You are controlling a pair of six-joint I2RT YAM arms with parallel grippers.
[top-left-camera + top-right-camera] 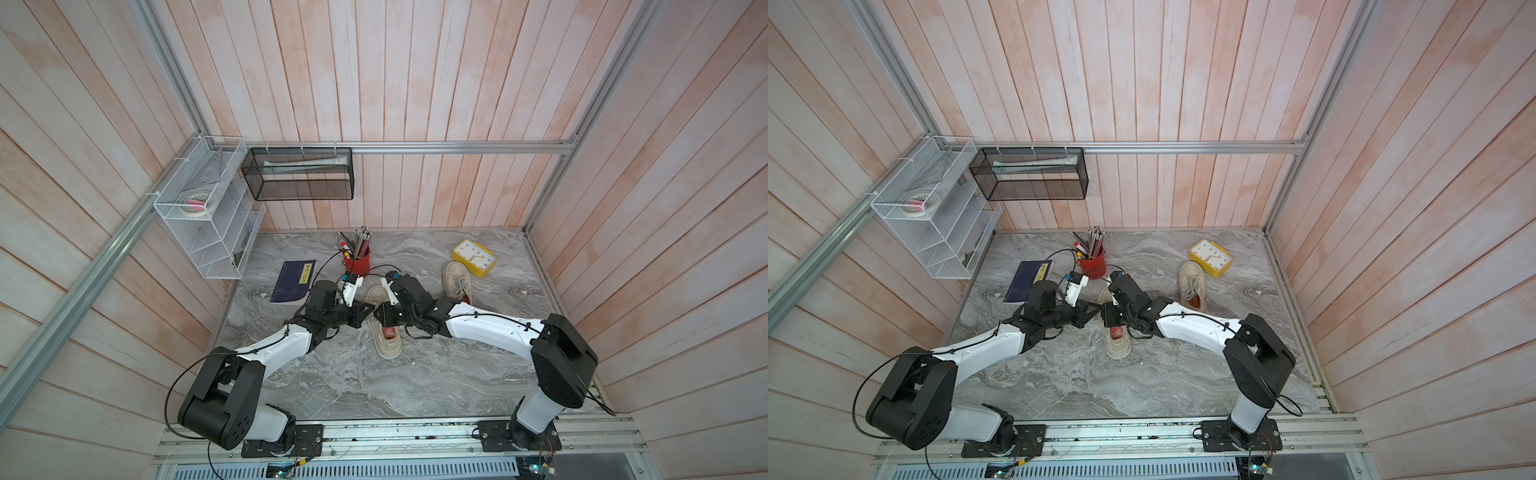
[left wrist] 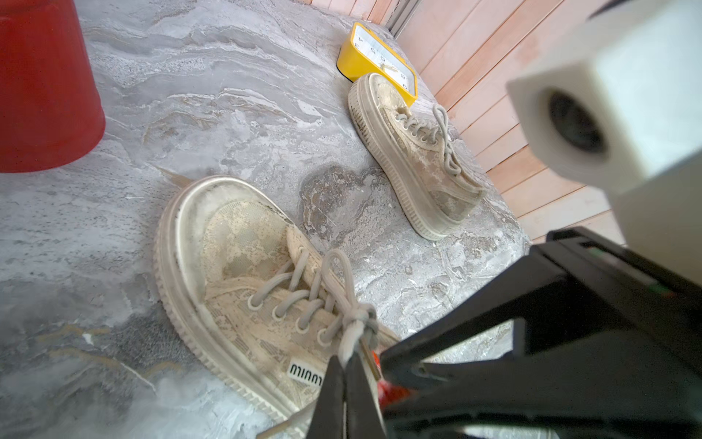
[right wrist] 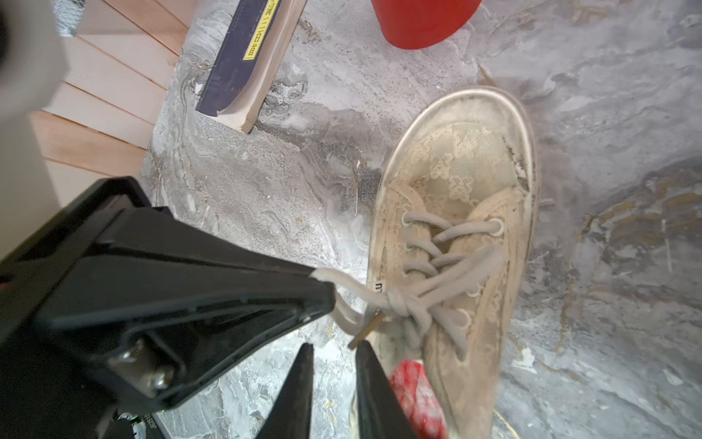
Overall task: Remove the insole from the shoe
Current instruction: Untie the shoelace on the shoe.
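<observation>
While the left gripper point(image 2: 345, 365), fully closed, pinches a lace point(image 3: 361, 294) end, the right gripper point(image 3: 334, 351) hangs beside the collar, fingers narrowly parted, empty | shoe point(image 2: 243, 266) at scene centre, toe far | red insole point(image 3: 412, 387) seated inside the heel | done: apparently none of the extraction; remaining: grasp and withdraw insole.

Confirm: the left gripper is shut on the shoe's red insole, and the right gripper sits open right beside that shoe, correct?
No. The left gripper is shut on the shoe's lace, not the red insole, as the left wrist view shows. The right gripper does sit open right beside that shoe.
</observation>
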